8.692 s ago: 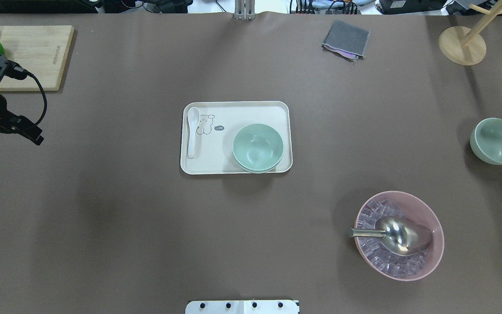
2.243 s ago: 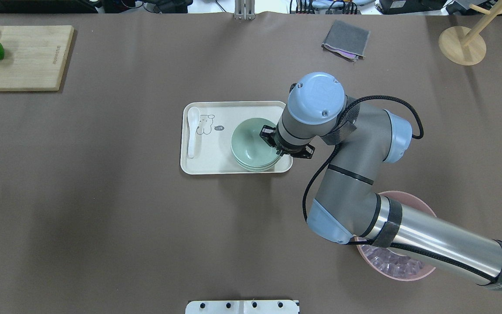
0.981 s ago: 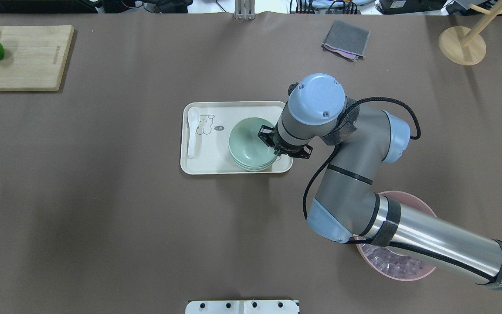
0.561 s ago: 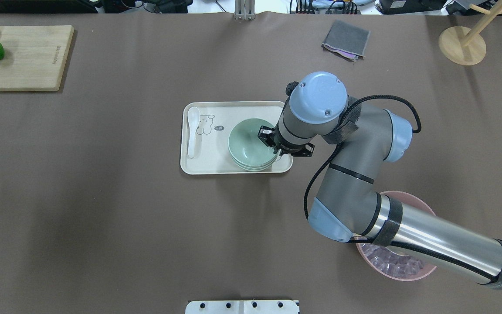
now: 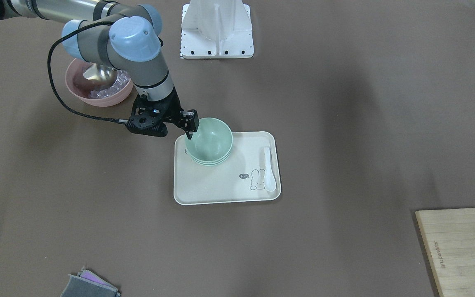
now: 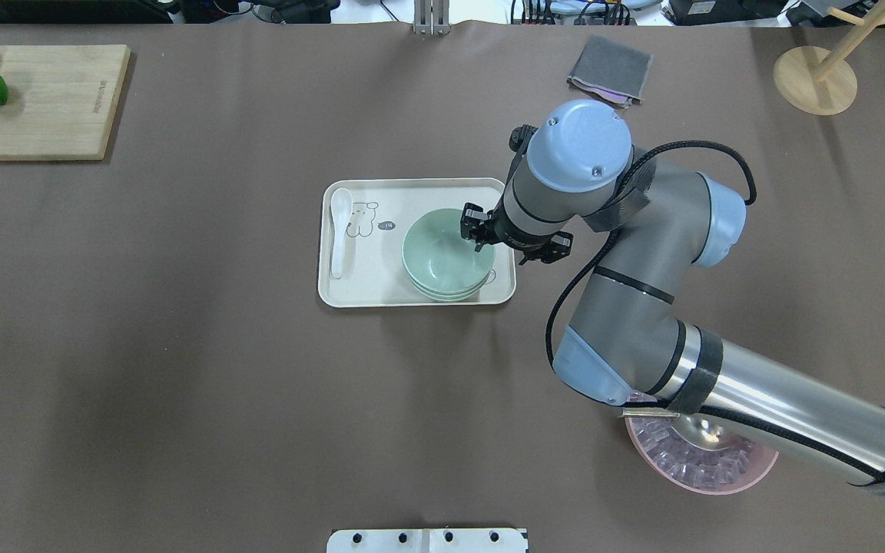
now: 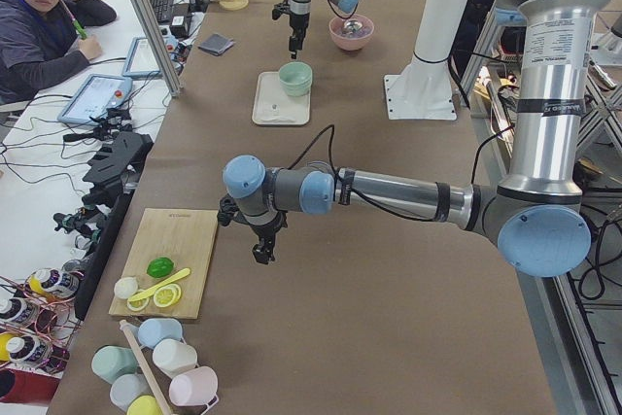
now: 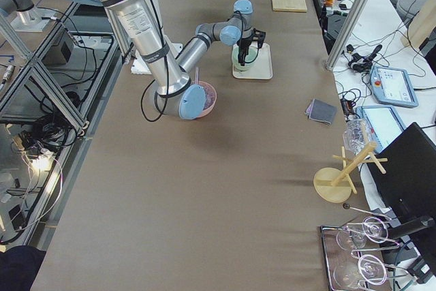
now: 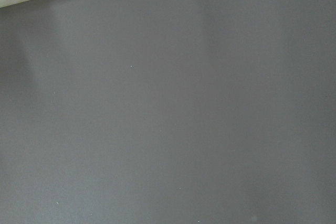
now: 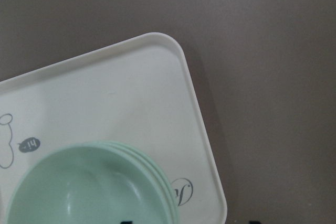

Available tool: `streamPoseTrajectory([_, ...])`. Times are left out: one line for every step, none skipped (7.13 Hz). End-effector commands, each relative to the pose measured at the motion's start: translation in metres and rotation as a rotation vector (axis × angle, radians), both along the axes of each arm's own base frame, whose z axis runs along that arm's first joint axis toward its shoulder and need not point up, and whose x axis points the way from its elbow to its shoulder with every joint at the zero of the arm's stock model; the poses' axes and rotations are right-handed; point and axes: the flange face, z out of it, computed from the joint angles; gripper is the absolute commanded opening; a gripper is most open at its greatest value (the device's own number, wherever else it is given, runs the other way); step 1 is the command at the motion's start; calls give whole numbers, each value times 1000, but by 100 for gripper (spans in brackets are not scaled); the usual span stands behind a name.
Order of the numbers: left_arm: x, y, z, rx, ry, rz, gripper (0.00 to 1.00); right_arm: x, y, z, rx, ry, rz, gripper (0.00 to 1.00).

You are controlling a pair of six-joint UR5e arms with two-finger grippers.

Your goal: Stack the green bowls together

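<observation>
At the left end of the brown tabletop (image 6: 181, 384), just beside the pale wooden cutting board (image 6: 43, 100), the left pincer (image 7: 260, 252) hangs low; it stands wide open. Mid-table, on the cream rectangular plastic tray (image 6: 381, 269), the three pale mint-green round bowls (image 6: 442, 257) sit nested. The right pincer (image 6: 478, 238) hovers over their right rim, jaws apart, gripping nothing.

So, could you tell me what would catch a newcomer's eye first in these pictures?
Most striking is the big right arm stretched to mid-table, its right gripper open at the rim of the green bowls, which sit nested on a cream tray. Next comes the pink bowl of ice cubes with a metal scoop, beneath that arm.
</observation>
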Motion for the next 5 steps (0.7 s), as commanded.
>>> streamPoseTrajectory([-6,10,10,-25,-6,-10,98,97,-41,55,88,63,-95,100])
streamPoseTrajectory([-12,21,22,-95,-15,-20,98,165,-46,120,156,121,-170,100])
streamPoseTrajectory([-17,29,21,-167,-32,-26,98,241,-52,189,177,171,-227,100])
streamPoseTrajectory([-36,28,12,-203,-35,-67,98,312,-46,250,196,212,-283,100])
streamPoseTrajectory([-45,36,-10,-192,-32,-84,98,368,-17,315,182,239,-342,100])
